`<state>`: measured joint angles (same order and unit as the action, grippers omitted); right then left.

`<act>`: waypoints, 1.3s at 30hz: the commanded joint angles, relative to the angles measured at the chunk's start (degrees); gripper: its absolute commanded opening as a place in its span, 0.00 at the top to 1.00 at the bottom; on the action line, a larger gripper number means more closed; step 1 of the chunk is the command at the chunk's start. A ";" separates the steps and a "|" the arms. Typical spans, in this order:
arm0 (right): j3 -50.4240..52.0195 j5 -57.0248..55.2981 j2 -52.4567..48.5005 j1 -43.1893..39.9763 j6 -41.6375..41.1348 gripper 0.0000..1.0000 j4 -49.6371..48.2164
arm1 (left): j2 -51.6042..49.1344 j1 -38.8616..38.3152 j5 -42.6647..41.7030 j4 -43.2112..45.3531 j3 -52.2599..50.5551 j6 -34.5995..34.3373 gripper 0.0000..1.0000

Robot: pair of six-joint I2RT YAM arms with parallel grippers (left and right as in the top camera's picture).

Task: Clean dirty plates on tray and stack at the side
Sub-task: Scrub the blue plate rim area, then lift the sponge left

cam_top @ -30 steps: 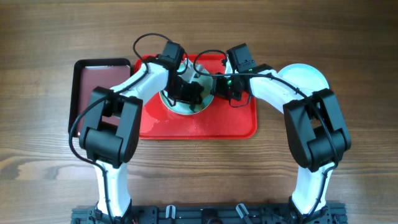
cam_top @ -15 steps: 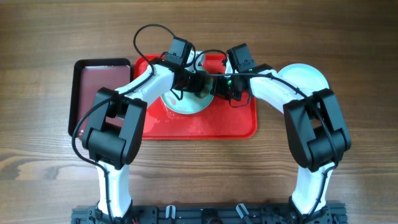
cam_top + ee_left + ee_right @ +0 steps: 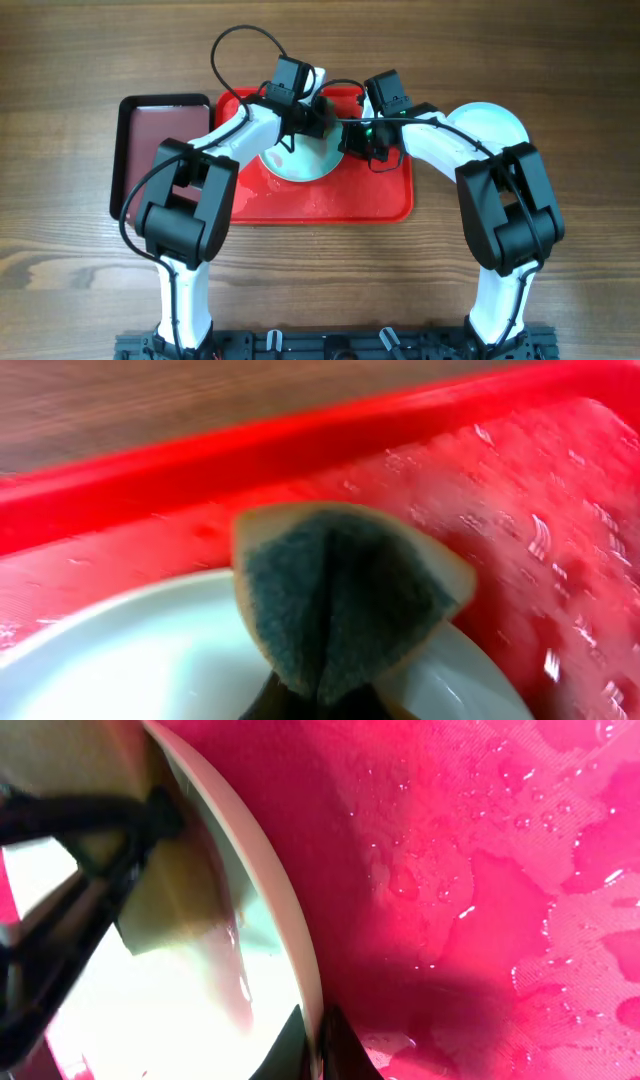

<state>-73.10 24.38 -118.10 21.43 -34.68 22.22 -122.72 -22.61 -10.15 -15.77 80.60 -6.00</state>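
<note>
A pale plate (image 3: 298,163) lies tilted on the bright red tray (image 3: 330,200). My right gripper (image 3: 347,140) is shut on the plate's right rim; in the right wrist view its fingertips (image 3: 318,1042) pinch the rim (image 3: 262,870). My left gripper (image 3: 320,118) is shut on a folded sponge (image 3: 340,600), dark green inside with tan edges, and holds it over the plate's far edge (image 3: 150,660). A second pale plate (image 3: 497,125) lies on the table to the right of the tray, partly hidden by the right arm. No third plate shows.
A smaller dark maroon tray (image 3: 150,140) with a black rim lies left of the red tray. The red tray's floor (image 3: 500,870) is wet with drops and puddles. Cables loop above both wrists near the tray's far rim (image 3: 250,450).
My left gripper has carried the sponge from the middle of the plate toward its far edge. The right gripper has held still on the rim.
</note>
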 commanded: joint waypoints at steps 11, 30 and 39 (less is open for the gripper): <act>0.74 1.20 -1.90 -0.07 0.04 0.96 -0.37 | -3.10 0.22 38.14 -16.24 -0.46 -30.84 0.96; 0.74 1.51 -1.90 -0.07 1.79 0.95 -1.79 | -0.50 6.51 5.44 -53.66 23.17 -15.56 0.96; 0.74 2.71 -1.90 -0.07 10.23 0.74 -9.03 | 1.60 11.43 4.04 -58.84 25.88 -15.61 0.96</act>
<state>-72.60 27.35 -118.78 21.43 -27.99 14.66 -123.24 -14.39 -4.10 -73.78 105.25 -22.83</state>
